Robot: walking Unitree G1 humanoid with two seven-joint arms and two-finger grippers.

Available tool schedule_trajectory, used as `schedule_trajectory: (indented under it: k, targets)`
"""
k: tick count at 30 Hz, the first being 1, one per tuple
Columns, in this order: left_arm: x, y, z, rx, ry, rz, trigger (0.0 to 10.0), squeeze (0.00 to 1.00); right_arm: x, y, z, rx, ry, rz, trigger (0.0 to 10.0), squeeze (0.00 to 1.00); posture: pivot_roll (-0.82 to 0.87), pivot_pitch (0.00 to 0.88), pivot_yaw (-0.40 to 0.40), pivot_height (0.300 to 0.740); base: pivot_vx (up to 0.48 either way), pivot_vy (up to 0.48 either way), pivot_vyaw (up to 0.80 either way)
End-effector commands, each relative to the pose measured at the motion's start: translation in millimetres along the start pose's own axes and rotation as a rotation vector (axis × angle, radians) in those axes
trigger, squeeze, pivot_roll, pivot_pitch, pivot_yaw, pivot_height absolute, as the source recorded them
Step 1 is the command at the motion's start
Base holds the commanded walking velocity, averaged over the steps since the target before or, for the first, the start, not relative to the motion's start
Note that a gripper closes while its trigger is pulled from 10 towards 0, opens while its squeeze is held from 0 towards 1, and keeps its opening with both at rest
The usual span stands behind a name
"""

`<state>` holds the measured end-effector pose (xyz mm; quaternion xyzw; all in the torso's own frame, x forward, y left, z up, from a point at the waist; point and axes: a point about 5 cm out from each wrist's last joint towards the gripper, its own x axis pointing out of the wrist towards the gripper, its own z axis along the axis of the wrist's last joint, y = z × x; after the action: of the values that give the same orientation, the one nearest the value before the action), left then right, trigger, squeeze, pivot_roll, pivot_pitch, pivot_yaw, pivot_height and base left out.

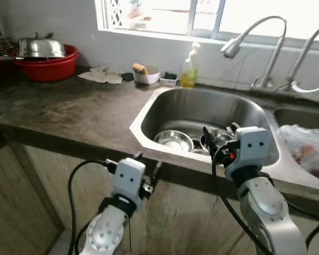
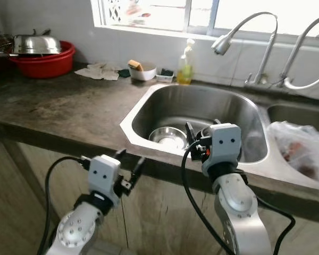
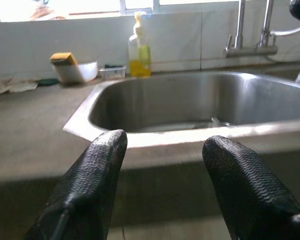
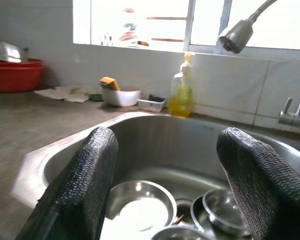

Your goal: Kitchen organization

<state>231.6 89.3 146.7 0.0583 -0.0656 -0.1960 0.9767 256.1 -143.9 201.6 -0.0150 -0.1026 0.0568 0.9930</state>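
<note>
The right gripper (image 1: 219,134), open wide and empty, hangs over the sink (image 1: 149,109) where the steel bowls (image 1: 173,141) sit, and could bump the rim reaching down.

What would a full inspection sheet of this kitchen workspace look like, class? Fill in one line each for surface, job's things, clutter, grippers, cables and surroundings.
Surface: dark mottled countertop, bare in front, with a steel sink set into it.
Job's things: steel bowls lying in the sink basin; soap bottle upright behind the sink.
Clutter: white bowl holding a sponge, crumpled cloth, red basin under a steel lid, plastic bag by the second basin.
Grippers: left gripper open, below the counter edge; right gripper open, over the sink's front rim.
Cables: black cables looping off both wrists.
Surroundings: window, two faucets, wooden cabinet fronts.
</note>
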Motion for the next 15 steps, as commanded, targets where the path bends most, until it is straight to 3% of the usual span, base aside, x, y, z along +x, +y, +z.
schedule_trajectory:
  k: [1,15]
  targets:
    - [0.8,-4.2,2.6,-0.004,-0.011,-0.008,10.0,0.0,0.2,-4.2,-2.2,-0.027,0.012,-0.022,10.0,0.0,0.07,0.0,-0.047,0.74,-0.307,0.0,0.0]
    - [0.0,-5.7,1.8,-0.009,-0.009,-0.014,10.0,0.0,-1.3,-0.2,-5.9,-0.014,0.019,0.013,10.0,0.0,0.07,0.0,-0.047,0.74,-0.31,0.0,0.0]
